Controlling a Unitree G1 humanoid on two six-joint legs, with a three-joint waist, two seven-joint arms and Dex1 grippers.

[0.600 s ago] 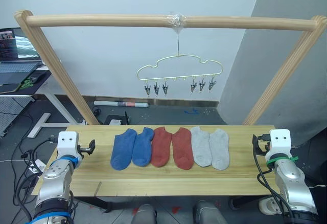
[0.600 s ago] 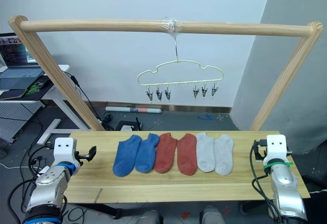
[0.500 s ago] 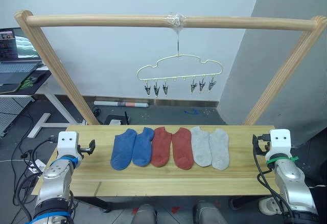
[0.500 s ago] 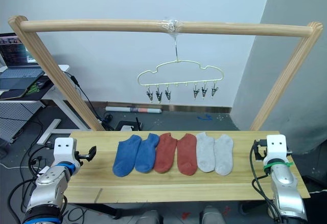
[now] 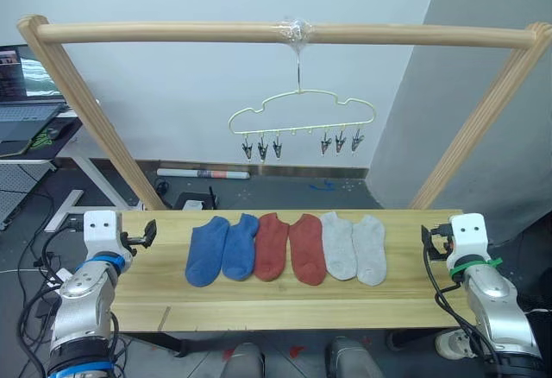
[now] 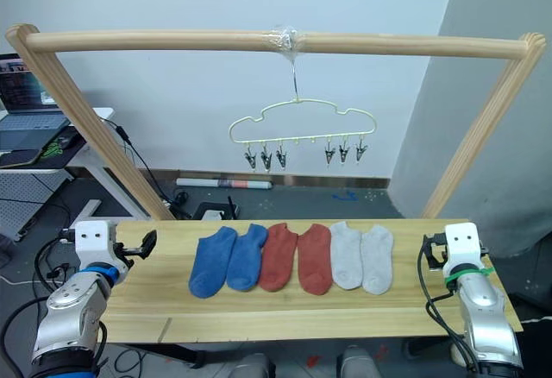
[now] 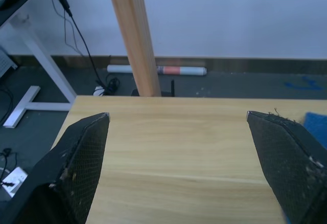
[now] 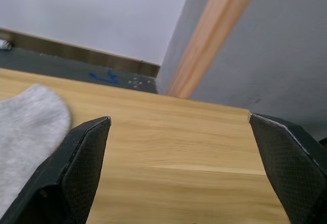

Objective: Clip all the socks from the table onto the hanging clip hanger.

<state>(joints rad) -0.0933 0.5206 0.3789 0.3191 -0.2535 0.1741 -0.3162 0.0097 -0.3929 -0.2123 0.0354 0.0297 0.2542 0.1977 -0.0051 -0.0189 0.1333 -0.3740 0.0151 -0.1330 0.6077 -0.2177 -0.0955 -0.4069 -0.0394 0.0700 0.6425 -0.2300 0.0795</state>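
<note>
Six socks lie flat in a row mid-table (image 5: 285, 305): two blue socks (image 5: 221, 249), two rust-red socks (image 5: 289, 248), two light grey socks (image 5: 354, 247), neighbours touching or overlapping at their edges. In the left wrist view just a blue sliver (image 7: 317, 126) pokes in at the edge; in the right wrist view one grey sock (image 8: 28, 132) is cut off by the frame. The left gripper (image 7: 179, 152) is spread wide, nothing between its fingers, hovering over bare wood at the left end. The right gripper (image 8: 179, 157) is equally wide and empty at the right end, with open tabletop between it and the grey pair. Overhead, the clip hanger (image 5: 300, 119) hangs from the wooden pole (image 5: 285, 33), its small clips (image 5: 261, 148) bare and hard to make out.
</note>
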